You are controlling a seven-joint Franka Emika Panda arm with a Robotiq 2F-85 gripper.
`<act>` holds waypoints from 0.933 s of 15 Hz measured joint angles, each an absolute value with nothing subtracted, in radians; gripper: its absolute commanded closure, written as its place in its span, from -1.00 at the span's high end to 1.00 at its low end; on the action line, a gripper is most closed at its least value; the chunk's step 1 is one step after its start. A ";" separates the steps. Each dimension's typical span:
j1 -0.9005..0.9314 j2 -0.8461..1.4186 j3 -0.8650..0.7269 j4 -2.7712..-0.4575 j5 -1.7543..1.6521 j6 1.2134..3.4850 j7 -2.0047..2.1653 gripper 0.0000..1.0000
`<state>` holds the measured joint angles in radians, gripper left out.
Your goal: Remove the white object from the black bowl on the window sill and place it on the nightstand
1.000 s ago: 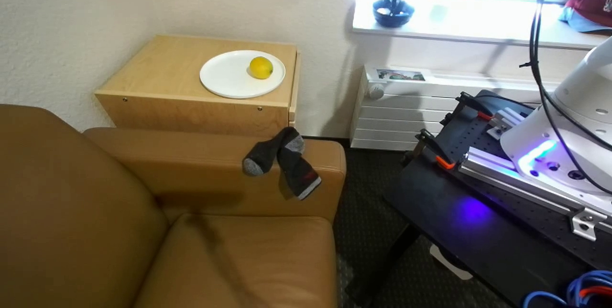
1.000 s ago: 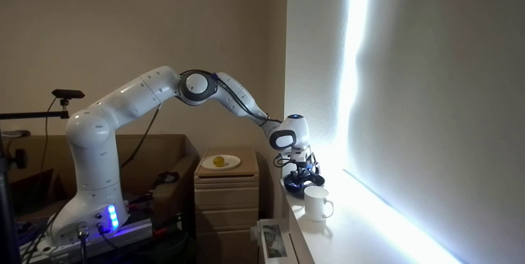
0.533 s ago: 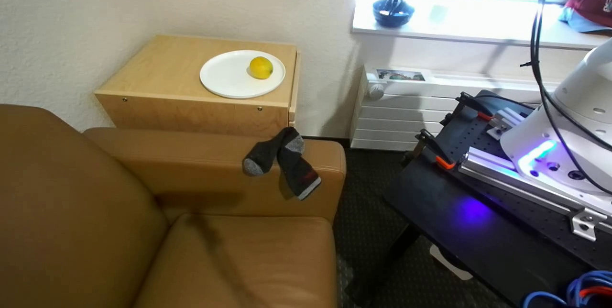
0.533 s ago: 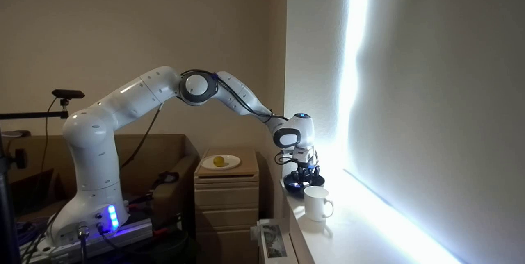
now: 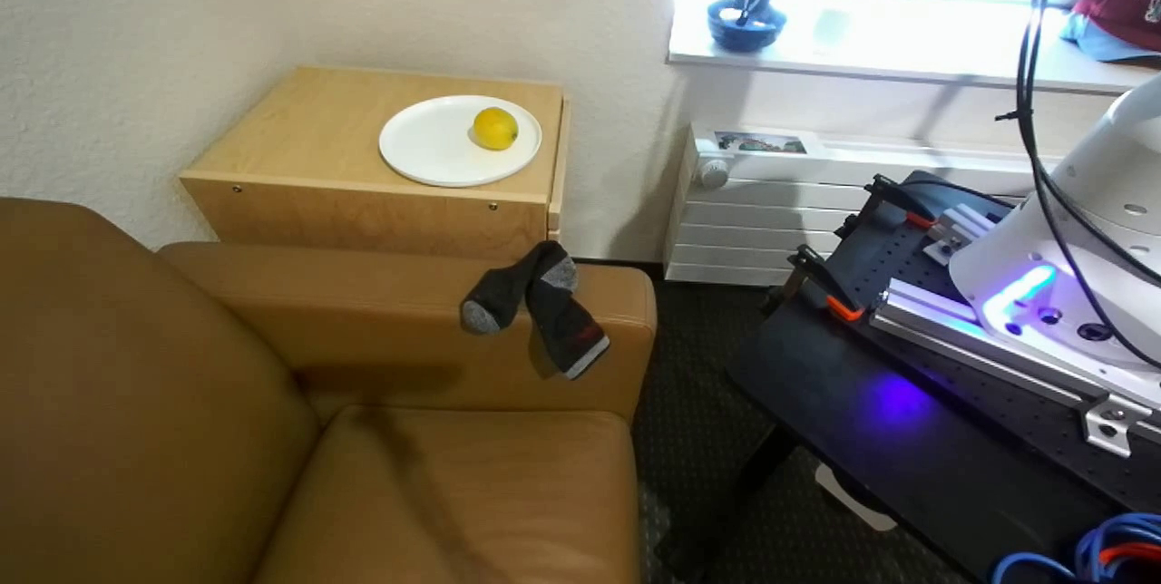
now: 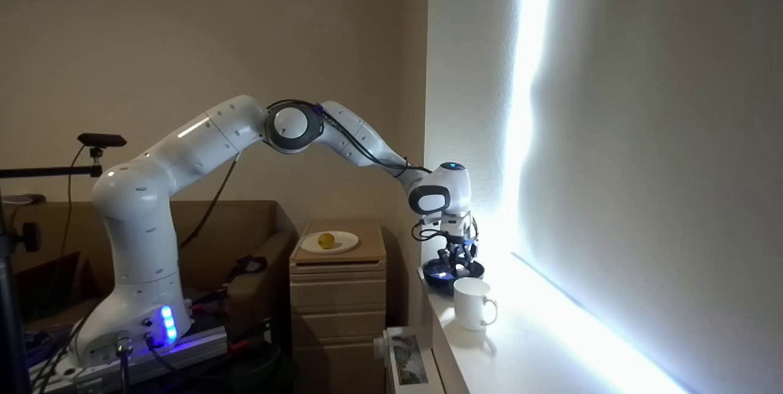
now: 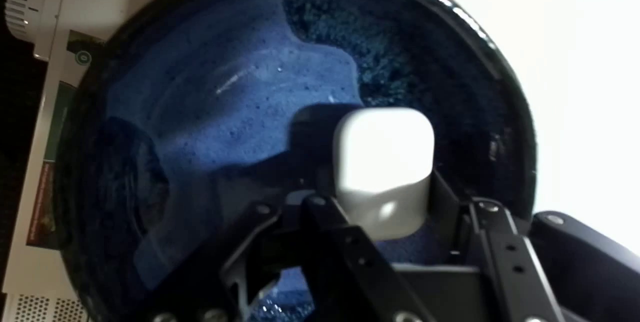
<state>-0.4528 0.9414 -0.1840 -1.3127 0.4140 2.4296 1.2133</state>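
The white object (image 7: pixel 385 162), small with rounded corners, sits between the two black fingers of my gripper (image 7: pixel 382 202) in the wrist view, and the jaws are shut on it. Around it lies the black bowl (image 7: pixel 235 92), bluish inside; whether the object clears the bottom I cannot tell. In both exterior views the bowl (image 6: pixel 437 281) rests near the end of the bright window sill (image 5: pixel 907 44), with the gripper (image 6: pixel 457 264) reaching down into it. The light-wood nightstand (image 5: pixel 336 126) stands below and away from the sill, against the wall.
A white plate (image 5: pixel 422 149) with a yellow lemon (image 5: pixel 495 128) occupies part of the nightstand top. Close beside the bowl is a white mug (image 6: pixel 471 303). A cap (image 5: pixel 1120 13) lies farther along the sill. Socks (image 5: pixel 535 303) hang over the brown armchair's arm (image 5: pixel 399 294).
My gripper has shut on the white object within the last second. The hand has shifted a little along the sill and risen slightly. The bowl and mug stay put.
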 measured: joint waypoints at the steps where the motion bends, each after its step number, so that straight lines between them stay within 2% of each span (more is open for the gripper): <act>1: -0.467 0.914 -0.177 -1.321 0.427 2.424 1.177 -0.52; 7: -0.561 0.641 -0.131 -1.500 0.457 2.222 0.872 -0.52; 12: -0.537 0.388 -0.214 -1.739 0.414 2.055 0.594 -0.52; 13: -0.522 0.338 -0.225 -1.791 0.414 2.053 0.537 -0.02; 14: -0.509 0.293 -0.232 -1.837 0.424 2.053 0.482 -0.02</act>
<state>-0.5090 0.2925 -0.2319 -1.8368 0.4236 2.0530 0.4818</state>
